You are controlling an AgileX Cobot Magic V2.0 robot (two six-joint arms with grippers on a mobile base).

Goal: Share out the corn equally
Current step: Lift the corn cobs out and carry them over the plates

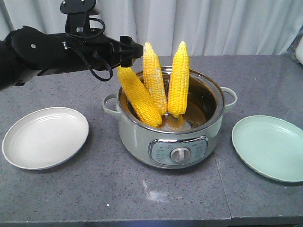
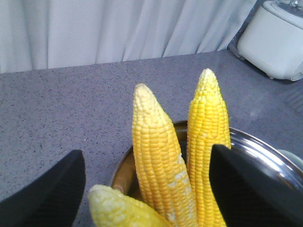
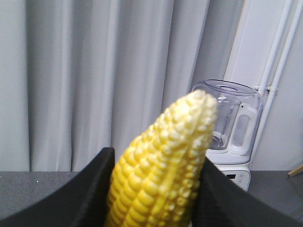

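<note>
I have the pot [image 1: 142, 142] in the middle of the surface [image 1: 142, 203], with the left plate [image 1: 28, 151] and the right plate [image 1: 270, 146] flanking it, each apart from it. Three corn cobs stand in the pot: the leaning cob [image 1: 139, 97] nearest the left, the middle cob [image 1: 154, 75] just behind it, and the upright cob [image 1: 179, 80] to the right. My left end effector [image 1: 135, 51] hangs over the leaning cob's tip, fingers spread to either side. A fourth cob [image 3: 161, 156] sits clamped between the fingers of my right end effector [image 3: 154, 189]
</note>
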